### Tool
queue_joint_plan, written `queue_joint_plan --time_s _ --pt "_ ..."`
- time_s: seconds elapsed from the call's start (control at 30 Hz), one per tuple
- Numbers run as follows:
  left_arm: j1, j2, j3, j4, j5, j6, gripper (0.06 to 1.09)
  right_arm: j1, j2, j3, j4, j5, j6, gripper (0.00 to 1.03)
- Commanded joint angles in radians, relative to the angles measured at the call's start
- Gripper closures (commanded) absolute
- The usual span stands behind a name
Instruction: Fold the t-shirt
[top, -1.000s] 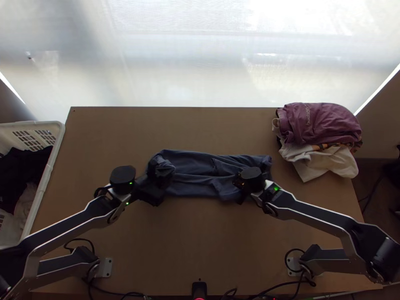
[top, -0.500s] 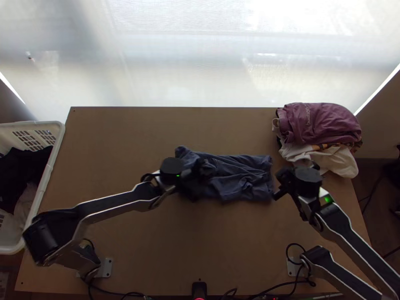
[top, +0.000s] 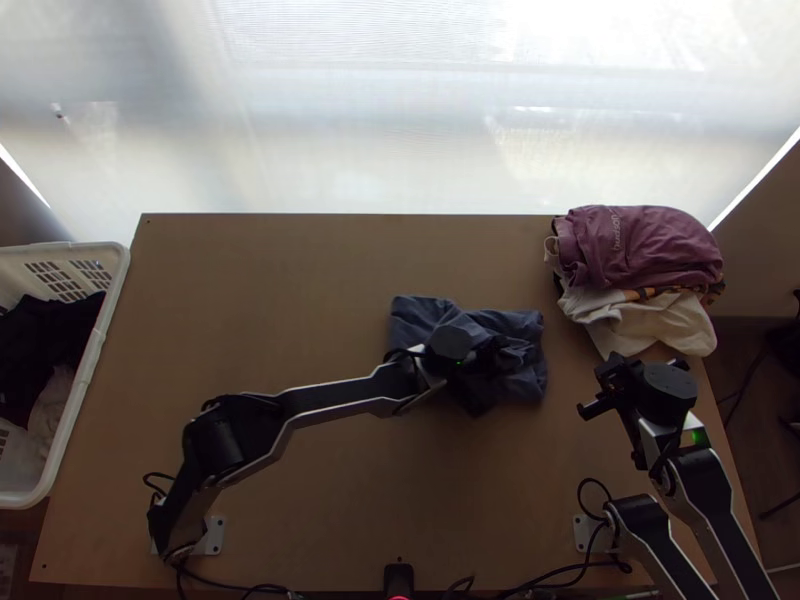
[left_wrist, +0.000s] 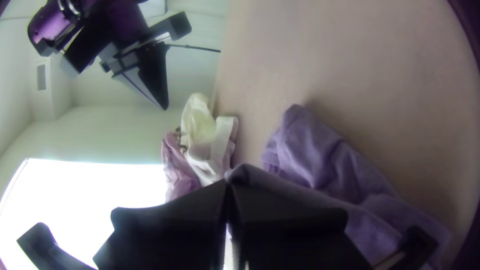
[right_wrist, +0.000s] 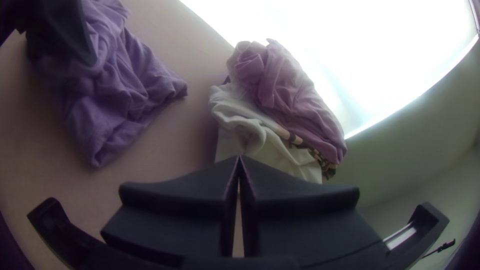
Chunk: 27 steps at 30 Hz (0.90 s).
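On the table (top: 300, 270), left fingers (top: 494, 360) clamp a rumpled blue t-shirt (top: 418, 313), right fingers (top: 617, 372) together.

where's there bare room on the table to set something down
The widest bare table lies beyond the left arm, between the basket and shirt. Another patch sits on the shirt's near side, between both arms. It's crowded at the shirt, pinched by the left gripper, and around the clothes pile, near the right gripper.

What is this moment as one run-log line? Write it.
left gripper: shut on blue-grey fabric t-shirt | t-shirt: rumpled, on light wooden table | right gripper: shut, empty, off to its right
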<state>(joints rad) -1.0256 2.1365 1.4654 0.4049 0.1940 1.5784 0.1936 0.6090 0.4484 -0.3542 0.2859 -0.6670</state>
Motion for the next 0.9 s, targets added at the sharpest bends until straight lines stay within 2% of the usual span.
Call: queue_joint_plan --time_s 0.0,0.03,0.1,0.13,0.17,0.27,0.4,0.53,0.67,0.73,0.8,0.87 --pt "-0.044 0.158 0.159 -0.009 -0.004 -0.014 0.77 -0.048 -0.037 -0.016 -0.015 -0.028 -0.008 1.00" --pt "-0.044 0.171 0.162 -0.006 -0.005 -0.017 0.41 -0.048 -0.037 -0.014 -0.015 -0.028 -0.008 1.00" --pt "-0.048 0.192 0.174 0.000 -0.024 -0.037 0.35 -0.048 -0.029 -0.013 -0.011 -0.030 -0.008 1.00" --pt "-0.051 0.198 0.176 0.005 -0.024 -0.043 0.19 -0.048 -0.028 -0.013 -0.011 -0.030 -0.008 1.00" --pt "-0.057 0.206 0.176 0.011 -0.030 -0.044 0.09 -0.049 -0.026 -0.010 -0.011 -0.030 -0.008 1.00" --pt "-0.059 0.201 0.179 0.043 -0.048 -0.086 0.10 -0.052 -0.026 -0.002 -0.011 -0.030 -0.008 1.00" --pt "-0.057 0.115 0.204 0.035 -0.105 -0.255 0.10 -0.068 -0.029 0.006 -0.015 -0.030 -0.009 1.00" --pt "-0.059 -0.013 0.191 -0.041 -0.134 -0.422 0.10 -0.069 -0.029 0.001 -0.014 -0.031 -0.006 1.00" --pt "-0.047 -0.099 0.108 -0.101 -0.137 -0.428 0.10 -0.068 -0.014 0.001 -0.003 -0.031 -0.005 1.00" --pt "-0.031 -0.148 0.078 -0.238 -0.134 -0.448 0.10 -0.066 -0.012 0.012 -0.003 -0.033 -0.008 1.00" --pt "-0.025 -0.174 0.064 -0.396 -0.133 -0.518 0.10 -0.066 -0.011 0.016 -0.003 -0.033 -0.013 1.00" --pt "-0.031 -0.190 -0.033 -0.374 -0.125 -0.500 0.10 -0.066 -0.008 0.012 -0.002 -0.033 -0.014 1.00"
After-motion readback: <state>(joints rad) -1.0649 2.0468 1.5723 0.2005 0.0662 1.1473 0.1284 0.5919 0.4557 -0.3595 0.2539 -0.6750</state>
